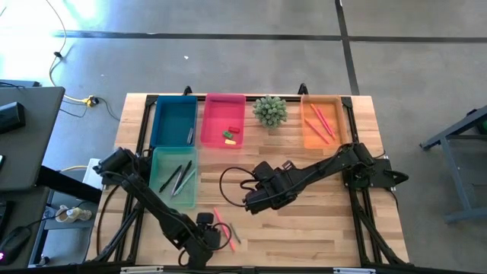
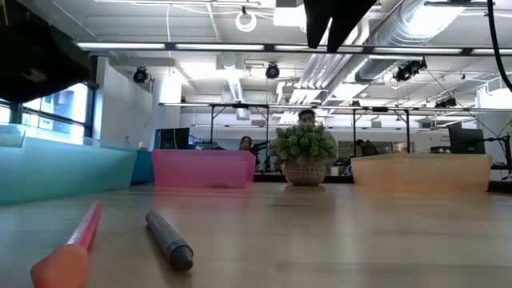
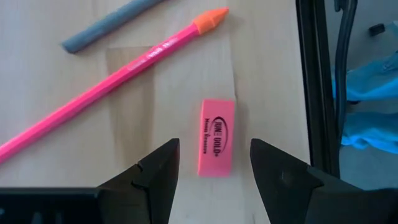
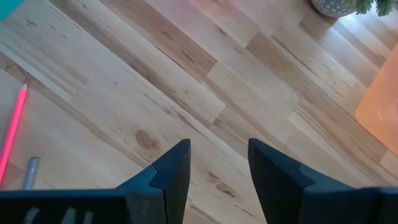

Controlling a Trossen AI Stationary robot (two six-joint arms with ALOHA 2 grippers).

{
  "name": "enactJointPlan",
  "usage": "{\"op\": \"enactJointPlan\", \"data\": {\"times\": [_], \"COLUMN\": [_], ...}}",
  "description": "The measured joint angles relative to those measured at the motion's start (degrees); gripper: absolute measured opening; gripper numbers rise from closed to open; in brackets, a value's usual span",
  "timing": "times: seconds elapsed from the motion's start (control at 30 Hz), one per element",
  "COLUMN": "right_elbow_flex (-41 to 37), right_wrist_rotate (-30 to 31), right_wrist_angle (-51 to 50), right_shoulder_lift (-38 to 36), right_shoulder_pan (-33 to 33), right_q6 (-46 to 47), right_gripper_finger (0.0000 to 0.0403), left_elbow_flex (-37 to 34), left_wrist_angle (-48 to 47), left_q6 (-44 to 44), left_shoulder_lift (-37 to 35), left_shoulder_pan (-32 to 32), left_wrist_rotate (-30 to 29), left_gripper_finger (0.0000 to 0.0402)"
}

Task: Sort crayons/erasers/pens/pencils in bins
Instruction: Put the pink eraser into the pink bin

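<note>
- Nearest my left wrist camera lies a pink eraser [image 3: 216,137] flat on the wooden table [image 1: 319,221], right between the spread fingers of the left gripper [image 3: 214,163]; neither finger touches it.
- Just beside it I see a pink pencil [image 3: 106,81] with an orange tip, and a grey stick [image 3: 106,25] past that. In the low view both lie close to the lens.
- My right gripper [image 4: 217,163] hangs over bare wood mid-table, fingers apart and holding nothing.
- At the far edge I count the blue bin [image 1: 174,120], the pink bin [image 1: 224,120] with red, green and yellow erasers [image 1: 230,135] inside, a green plant [image 1: 270,110], then the orange bin [image 1: 322,122] holding pink pencils [image 1: 321,122].
- The teal bin [image 1: 174,176] sits in front of the blue one, with dark sticks [image 1: 177,178] in it.
</note>
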Motion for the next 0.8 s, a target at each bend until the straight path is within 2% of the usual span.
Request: {"op": "enactJointPlan", "data": {"times": [0.8], "right_elbow_flex": [0.00], "right_wrist_rotate": [-0.01], "right_wrist_angle": [0.00], "right_shoulder_lift": [0.02], "right_shoulder_pan": [-0.74], "right_q6": [-0.17], "right_gripper_finger": [0.0154], "left_elbow_flex": [-0.01], "left_wrist_angle": [2.23], "left_q6": [2.58], "left_shoulder_lift": [2.88], "left_shoulder_pan": [0.02], "left_wrist_rotate": [2.07], "left_gripper_finger": [0.0184]}}
